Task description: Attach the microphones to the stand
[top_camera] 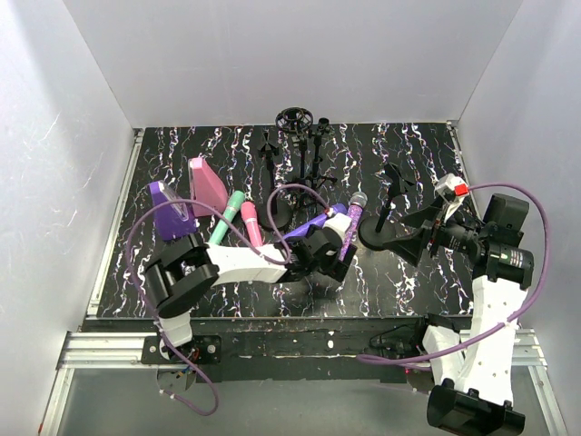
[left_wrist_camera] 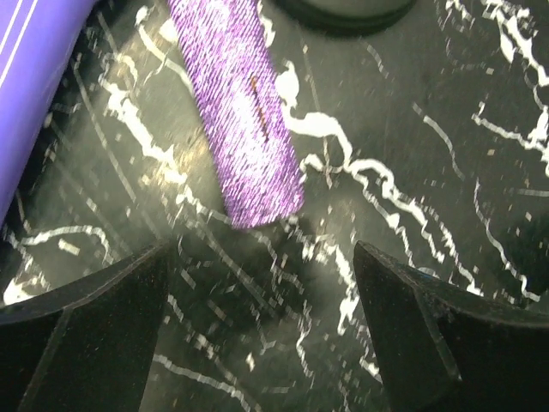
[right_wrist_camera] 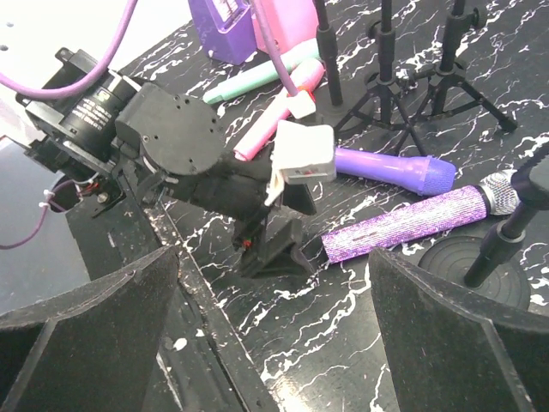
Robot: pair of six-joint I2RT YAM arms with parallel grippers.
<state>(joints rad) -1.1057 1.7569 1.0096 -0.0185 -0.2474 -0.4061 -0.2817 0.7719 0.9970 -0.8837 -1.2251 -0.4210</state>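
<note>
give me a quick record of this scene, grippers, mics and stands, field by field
left gripper: open, handle end of glittery purple microphone just ahead of it, not gripped
right gripper: open, empty
plain purple microphone: lying flat beside the glittery one
mint green microphone: lying flat
pink microphone: lying flat next to the mint one
tripod stands: upright, no microphone on them

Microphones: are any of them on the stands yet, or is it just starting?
None done: the mint green, pink, plain purple and glittery purple microphones lie on the table, stands bare. In hand: the open left gripper hovers at the glittery one's handle end; right gripper open, empty. All four remain.
</note>
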